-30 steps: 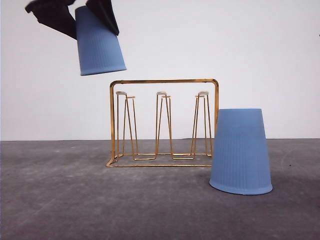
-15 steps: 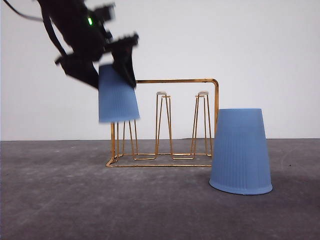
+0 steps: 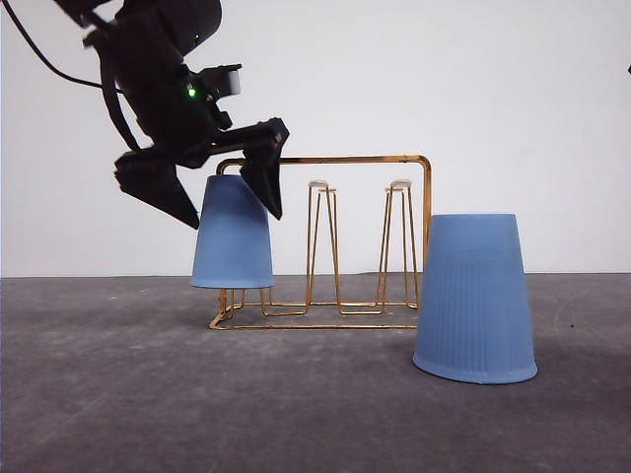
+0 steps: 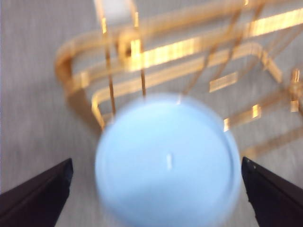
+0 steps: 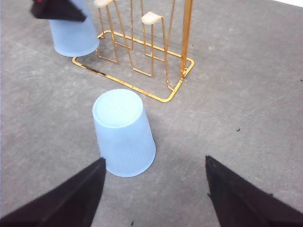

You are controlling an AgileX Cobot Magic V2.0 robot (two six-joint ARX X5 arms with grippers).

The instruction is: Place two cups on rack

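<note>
Cups are half done: one cup (image 3: 233,233) sits inverted over the rack's (image 3: 325,241) leftmost peg, your left gripper (image 3: 229,192) spread apart around it. Your second cup (image 3: 475,298) waits upside down on the table (image 3: 148,394) just beside the rack, off to the left of your open-fingered right gripper (image 5: 154,194).

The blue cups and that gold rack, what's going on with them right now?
The left tool is open, its fingers spread either side of a light blue cup that sits upside down over the left end peg of the gold wire rack. The rack's other pegs are bare. The second cup stands upside down on the grey table beside the rack's right end. The right tool is open and hangs off to the right of that cup, touching nothing.
</note>
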